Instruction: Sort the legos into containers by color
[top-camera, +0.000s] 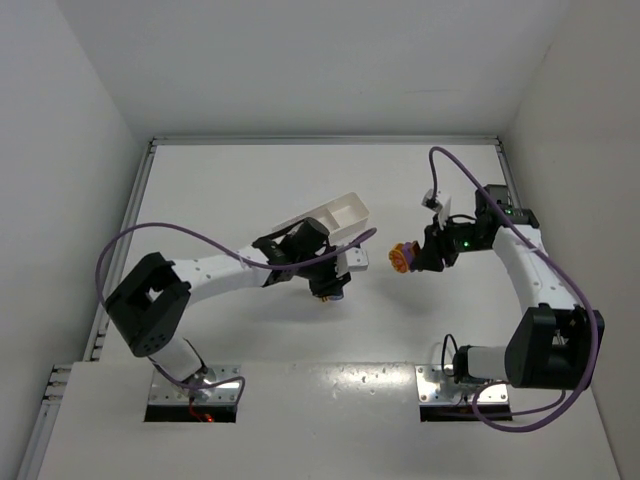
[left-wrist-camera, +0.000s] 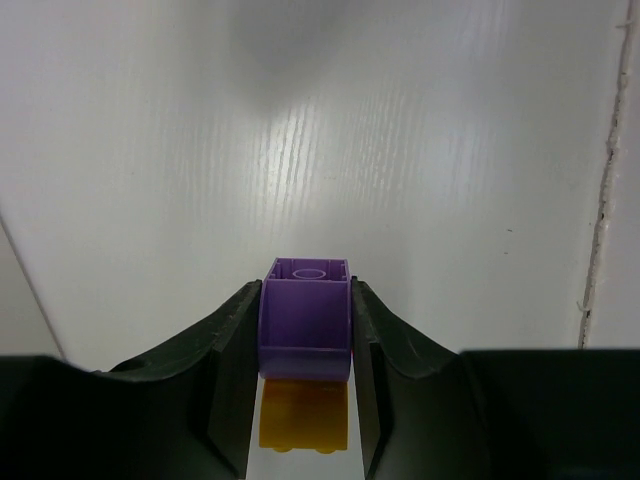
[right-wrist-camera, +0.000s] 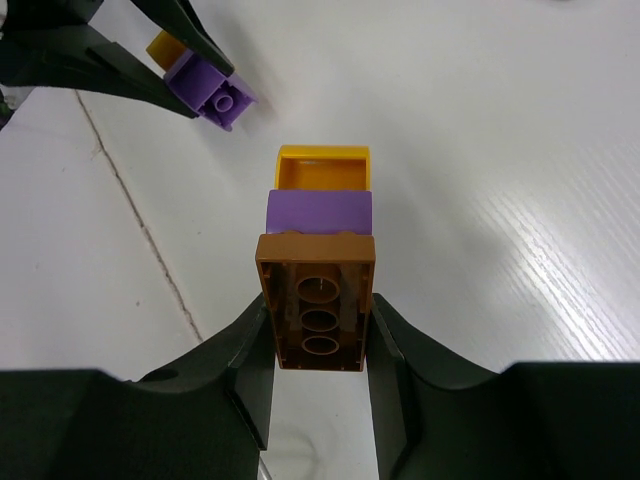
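My left gripper (left-wrist-camera: 305, 300) is shut on a purple lego (left-wrist-camera: 305, 325) with a yellow lego (left-wrist-camera: 303, 415) stuck to it, held above the table. In the top view the left gripper (top-camera: 326, 287) hangs just in front of the white tray (top-camera: 342, 212), which the left arm partly hides. My right gripper (right-wrist-camera: 320, 305) is shut on an orange lego (right-wrist-camera: 317, 310) stacked with a purple lego (right-wrist-camera: 320, 212) and a yellow one (right-wrist-camera: 322, 168). In the top view the right gripper (top-camera: 408, 258) holds this stack right of centre. The left gripper's purple lego (right-wrist-camera: 215, 92) also shows in the right wrist view.
White walls enclose the table on the left, back and right. A seam line (left-wrist-camera: 600, 190) crosses the tabletop. A purple cable (top-camera: 200, 240) loops over the left arm, and another (top-camera: 470, 175) over the right arm.
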